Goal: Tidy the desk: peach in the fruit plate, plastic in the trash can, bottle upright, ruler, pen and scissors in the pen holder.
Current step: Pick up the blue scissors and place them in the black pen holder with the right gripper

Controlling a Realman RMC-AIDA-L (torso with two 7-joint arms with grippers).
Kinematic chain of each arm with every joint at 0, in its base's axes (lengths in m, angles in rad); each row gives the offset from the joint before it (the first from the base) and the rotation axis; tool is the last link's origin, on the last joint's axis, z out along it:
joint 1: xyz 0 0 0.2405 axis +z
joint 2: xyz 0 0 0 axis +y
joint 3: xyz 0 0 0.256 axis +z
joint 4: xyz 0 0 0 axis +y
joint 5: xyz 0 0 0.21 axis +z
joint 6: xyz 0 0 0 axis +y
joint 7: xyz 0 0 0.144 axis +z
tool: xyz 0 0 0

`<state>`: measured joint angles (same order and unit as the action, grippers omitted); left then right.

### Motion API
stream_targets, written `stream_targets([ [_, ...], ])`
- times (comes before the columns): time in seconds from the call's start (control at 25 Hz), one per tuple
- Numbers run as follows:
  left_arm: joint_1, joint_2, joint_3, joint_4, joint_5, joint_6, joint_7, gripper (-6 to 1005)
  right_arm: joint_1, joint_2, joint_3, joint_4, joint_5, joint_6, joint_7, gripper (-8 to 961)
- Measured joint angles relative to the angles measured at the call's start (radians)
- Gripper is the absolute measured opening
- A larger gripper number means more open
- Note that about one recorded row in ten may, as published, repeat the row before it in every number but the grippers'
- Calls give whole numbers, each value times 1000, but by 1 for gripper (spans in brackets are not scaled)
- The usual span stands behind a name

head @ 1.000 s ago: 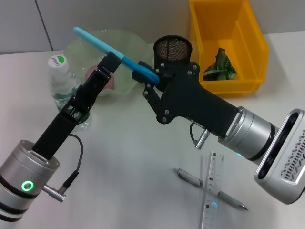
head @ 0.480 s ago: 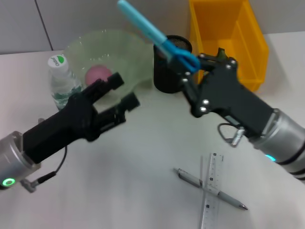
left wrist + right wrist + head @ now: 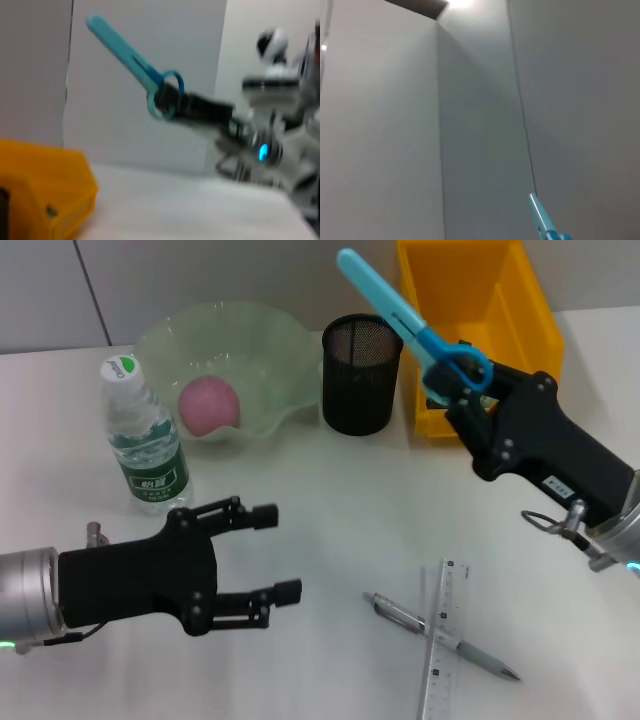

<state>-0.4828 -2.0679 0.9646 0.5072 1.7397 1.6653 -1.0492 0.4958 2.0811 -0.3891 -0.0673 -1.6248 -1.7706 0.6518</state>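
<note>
My right gripper (image 3: pixel 458 380) is shut on the loop handles of the light blue scissors (image 3: pixel 400 312) and holds them in the air, just right of the black mesh pen holder (image 3: pixel 362 375). The blade cover points up and back. The scissors also show in the left wrist view (image 3: pixel 130 57) and the right wrist view (image 3: pixel 540 215). My left gripper (image 3: pixel 282 551) is open and empty, low over the desk (image 3: pixel 330 500) at the front left. The peach (image 3: pixel 209 405) lies in the fruit plate (image 3: pixel 270 340). The bottle (image 3: pixel 143 445) stands upright. The pen (image 3: pixel 400 617) lies crossed over the ruler (image 3: pixel 441 680) at the front right.
The yellow trash can (image 3: pixel 520 300) stands at the back right, behind my right gripper, which hides its contents. It also shows in the left wrist view (image 3: pixel 45 190). The fruit plate, pen holder and trash can line the back of the desk.
My left gripper let go of the scissors and drew back to the front left, open. My right gripper carried the scissors to the right, past the pen holder.
</note>
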Motion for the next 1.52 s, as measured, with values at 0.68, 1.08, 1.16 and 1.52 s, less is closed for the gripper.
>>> stream_targets([
  [0.68,40,0,31,50,-8,-70,80,847,155,-52,-234,-705,-336,247,1126,108],
  [1.08,46,0,15,42,-13,-71,87,846,358,-84,-384,-980,-742,180,1610,112],
  [1.16,46,-1,17,40,-13,-71,87,846,410,-96,-389,-988,-815,159,1675,113],
  [1.52,46,-4,19,37,-13,-69,83,845,634,-107,-391,-960,-1126,147,1838,116],
])
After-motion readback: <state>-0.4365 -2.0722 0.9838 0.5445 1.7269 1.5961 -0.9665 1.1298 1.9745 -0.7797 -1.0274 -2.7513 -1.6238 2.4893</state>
